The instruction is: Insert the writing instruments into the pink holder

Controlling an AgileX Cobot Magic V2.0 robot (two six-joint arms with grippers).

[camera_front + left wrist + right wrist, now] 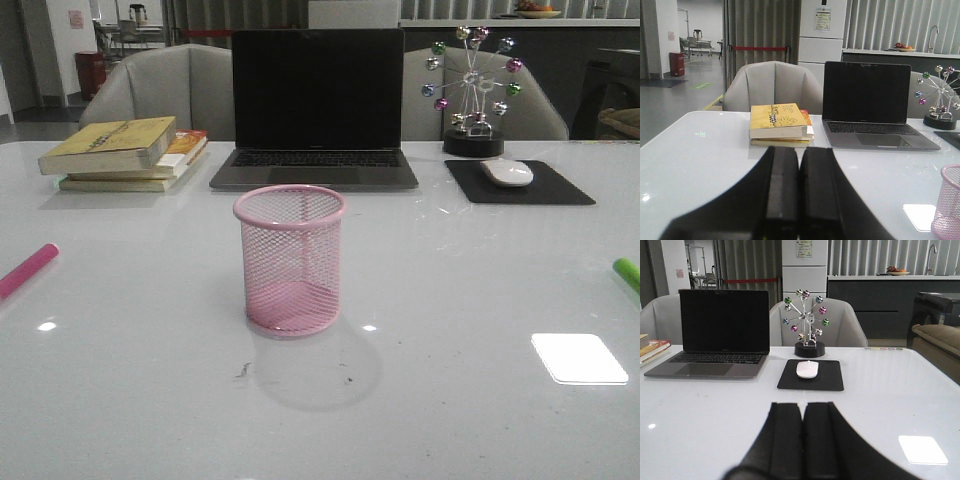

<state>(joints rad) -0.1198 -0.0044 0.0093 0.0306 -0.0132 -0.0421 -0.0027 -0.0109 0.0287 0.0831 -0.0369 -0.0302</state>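
Note:
The pink holder [291, 259] stands upright and empty in the middle of the white table; part of it shows in the left wrist view [949, 202]. A magenta marker [27, 270] lies flat at the table's left edge. A green marker [627, 272] lies at the right edge, mostly cut off. Neither gripper appears in the front view. My left gripper [799, 152] is shut with nothing between its black fingers and hovers over bare table. Likewise shut and empty, my right gripper [803, 407] hangs over bare table.
At the back stand a laptop [316, 110], a stack of books [125, 153] to its left, a mouse [507, 172] on a black pad [518, 183] and a ball ornament [472, 92] to its right. Grey chairs stand behind the table.

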